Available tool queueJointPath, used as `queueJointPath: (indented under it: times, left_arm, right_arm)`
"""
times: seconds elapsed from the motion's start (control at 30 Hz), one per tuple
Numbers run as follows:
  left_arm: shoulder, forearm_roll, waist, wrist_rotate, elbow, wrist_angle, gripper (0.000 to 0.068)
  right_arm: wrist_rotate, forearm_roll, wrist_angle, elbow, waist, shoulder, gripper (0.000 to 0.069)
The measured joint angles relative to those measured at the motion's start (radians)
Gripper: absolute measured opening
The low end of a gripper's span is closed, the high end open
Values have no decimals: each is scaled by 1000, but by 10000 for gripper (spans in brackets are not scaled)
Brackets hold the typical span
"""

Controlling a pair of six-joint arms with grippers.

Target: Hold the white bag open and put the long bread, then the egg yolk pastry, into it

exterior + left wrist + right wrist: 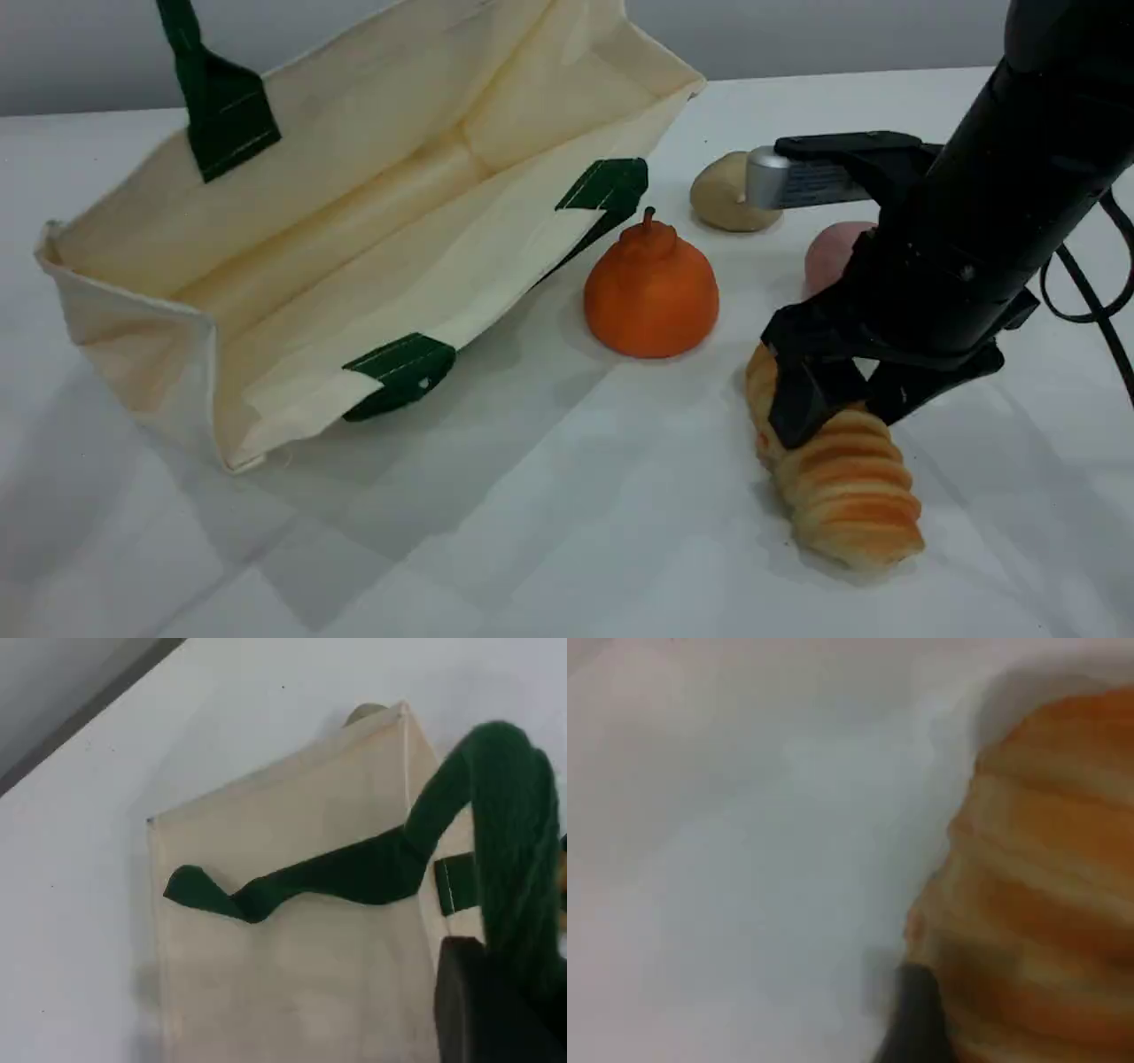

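scene view: white bag (372,239) lies on its side at left w/ mouth facing near-right, far side pulled up by its dark green handle (182,35) that runs off the top edge. left wrist view shows same handle (496,815) draped over the left gripper (483,1010); claw is pressed together, pinching the strap, so bag is being held open. left arm itself isn't in scene view.

right arm comes in from top right. right gripper (837,394) sits down over the far end of the long bread (842,483), jaws spread, one either side of the loaf. right wrist view: dark fingertip (917,1019) right at the bread's (1036,904) edge; can't tell if it's already squeezing. bread rests on the table, near right, well apart from bag.

orange pear-shaped item (651,292) stands betw bag mouth and bread. egg yolk pastry (726,192) further back right, pink ball (833,252) just beside it, partly hidden by the arm.

step in hand, prob: grasping the bread, first item. next move needs jaws to close firm across the ridges, lift clear, carry left past/over the pear item w/o knocking it, drop into the open mouth. pastry comes after.
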State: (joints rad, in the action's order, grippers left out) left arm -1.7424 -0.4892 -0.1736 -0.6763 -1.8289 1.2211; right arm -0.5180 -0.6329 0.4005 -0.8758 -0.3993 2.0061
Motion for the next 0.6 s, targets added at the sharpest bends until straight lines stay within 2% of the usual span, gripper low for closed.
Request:
queueJointPath:
  times: [0.1, 0.4, 0.53, 0.6]
  left_arm:
    - [0, 0, 0, 0, 0, 0, 83]
    - [0, -1, 0, 0, 0, 0, 83]
    - [0, -1, 0, 0, 0, 0, 83]
    - [0, -1, 0, 0, 0, 0, 83]
  right_arm:
    - [0, 2, 0, 0, 0, 0, 431]
    - [-1, 3, 46, 0, 0, 0, 196]
    - [-1, 4, 53, 0, 0, 0, 111]
    - [-2, 15, 61, 0, 0, -4, 92]
